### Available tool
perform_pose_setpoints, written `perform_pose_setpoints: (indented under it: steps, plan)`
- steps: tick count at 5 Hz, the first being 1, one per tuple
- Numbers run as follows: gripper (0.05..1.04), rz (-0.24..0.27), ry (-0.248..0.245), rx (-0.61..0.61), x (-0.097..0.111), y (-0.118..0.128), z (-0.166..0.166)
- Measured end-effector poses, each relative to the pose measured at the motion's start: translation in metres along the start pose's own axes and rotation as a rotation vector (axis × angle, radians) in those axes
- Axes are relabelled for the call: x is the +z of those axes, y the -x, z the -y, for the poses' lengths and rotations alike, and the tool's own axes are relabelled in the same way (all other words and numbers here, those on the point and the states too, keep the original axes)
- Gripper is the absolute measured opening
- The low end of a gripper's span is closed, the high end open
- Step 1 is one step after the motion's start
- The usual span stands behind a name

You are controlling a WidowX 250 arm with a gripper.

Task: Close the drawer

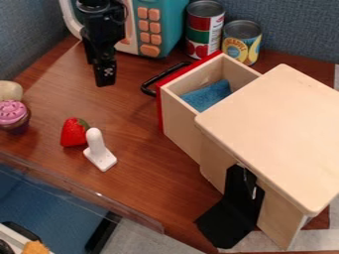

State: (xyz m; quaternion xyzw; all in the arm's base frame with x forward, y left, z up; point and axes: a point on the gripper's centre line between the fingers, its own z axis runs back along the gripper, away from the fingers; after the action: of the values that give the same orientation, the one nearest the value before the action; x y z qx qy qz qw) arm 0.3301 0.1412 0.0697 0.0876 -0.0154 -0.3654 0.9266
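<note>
- Gripper point(106, 83): over bench point(142, 158), near far-left corner, apart from handle point(153, 81).
- Jaws: cannot tell whether apart or together.
- Drawer point(180, 121): open, blue cloth point(210, 94) inside.

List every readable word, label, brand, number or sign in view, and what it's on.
"PINEAPPLE": yellow label of the shorter can, letters small, best reading.
Taller red and green can: print on the label, too small to read.
Teal toy appliance: marks on the orange buttons, too small to read.
Gripper: small white mark, can't be made out.
</note>
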Motion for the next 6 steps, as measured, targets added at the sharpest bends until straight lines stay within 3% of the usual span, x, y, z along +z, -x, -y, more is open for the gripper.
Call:
perform_pose_setpoints:
  steps: [1,2,3,4,5,6]
  plan:
    - [0.999,0.007,0.029,-0.257,-0.006,-0.014,-0.034]
    - [0.999,0.072,-0.007,-0.493,-0.01,-0.024,-0.034]
    - [0.999,0.206,0.032,-0.722,-0.017,-0.038,-0.013]
    - [0.999,0.292,0.051,-0.95,-0.013,-0.048,-0.002]
    - [0.999,0.366,0.024,-1.197,-0.006,-0.055,0.001]
    - [0.999,0.376,0.055,-1.291,-0.018,-0.064,0.001]
